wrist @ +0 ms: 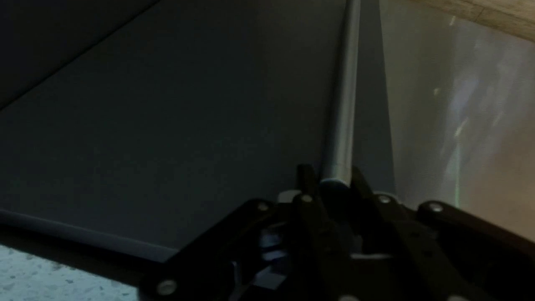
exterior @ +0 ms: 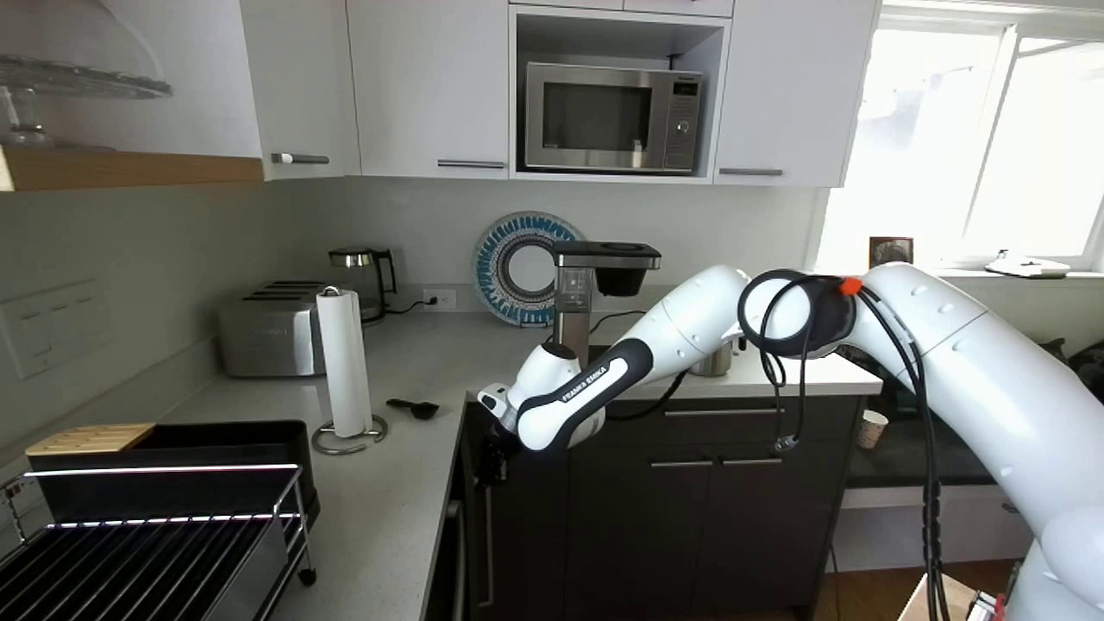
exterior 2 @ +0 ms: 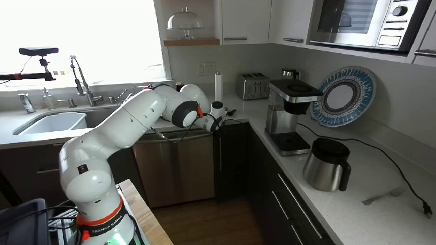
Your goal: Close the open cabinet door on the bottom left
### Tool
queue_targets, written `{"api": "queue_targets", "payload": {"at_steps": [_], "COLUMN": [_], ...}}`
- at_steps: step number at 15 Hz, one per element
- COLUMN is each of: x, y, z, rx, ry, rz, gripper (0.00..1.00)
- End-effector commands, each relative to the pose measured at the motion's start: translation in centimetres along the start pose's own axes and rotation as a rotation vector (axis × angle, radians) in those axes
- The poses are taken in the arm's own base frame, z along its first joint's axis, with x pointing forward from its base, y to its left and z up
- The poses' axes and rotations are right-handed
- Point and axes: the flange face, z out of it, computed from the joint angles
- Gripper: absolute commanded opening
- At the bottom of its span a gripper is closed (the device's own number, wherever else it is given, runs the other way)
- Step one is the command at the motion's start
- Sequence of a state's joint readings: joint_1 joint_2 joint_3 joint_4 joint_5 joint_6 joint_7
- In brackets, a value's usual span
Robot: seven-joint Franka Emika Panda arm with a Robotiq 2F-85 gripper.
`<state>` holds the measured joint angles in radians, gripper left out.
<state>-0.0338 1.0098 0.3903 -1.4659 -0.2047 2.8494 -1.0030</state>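
Observation:
The cabinet door is a tall dark panel [exterior 2: 235, 163] beside the stainless dishwasher. It looks about flush with the dishwasher front; I cannot tell whether it is fully shut. Its long vertical bar handle [exterior 2: 220, 154] also shows in an exterior view [exterior: 489, 552]. In the wrist view the dark door [wrist: 200, 117] fills the left and middle. My gripper [wrist: 332, 175] has one finger on each side of the end of the handle [wrist: 345, 104], closed closely around it. In an exterior view the gripper [exterior: 496, 466] is a dark shape beyond the counter edge.
The counter [exterior: 362, 517] overhangs above the door. The dishwasher [exterior 2: 177, 170] stands next to it, with a bar handle along its top. Dark drawers with protruding handles [exterior 2: 299, 206] form the adjoining run. A coffee maker [exterior 2: 289, 115] stands near the counter corner.

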Motion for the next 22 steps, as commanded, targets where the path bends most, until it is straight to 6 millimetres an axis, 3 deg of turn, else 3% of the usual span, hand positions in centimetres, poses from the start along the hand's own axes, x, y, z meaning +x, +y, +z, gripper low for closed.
{"api": "queue_targets", "payload": {"at_steps": [1,15,16,18,22], "x": [1.7,3.4,3.3,3.1,3.1], "y": [1.2,1.1,1.1,1.1,1.5], "z": [1.2,2.8,2.8,2.6,1.6], "rx": [-0.082,-0.160,-0.153,-0.142,-0.125], "ry": [0.076,0.229,0.225,0.211,0.184], "rz": [-0.022,0.120,0.122,0.093,0.029], "gripper": [0.05,0.05,0.45,0.50,0.81]}}
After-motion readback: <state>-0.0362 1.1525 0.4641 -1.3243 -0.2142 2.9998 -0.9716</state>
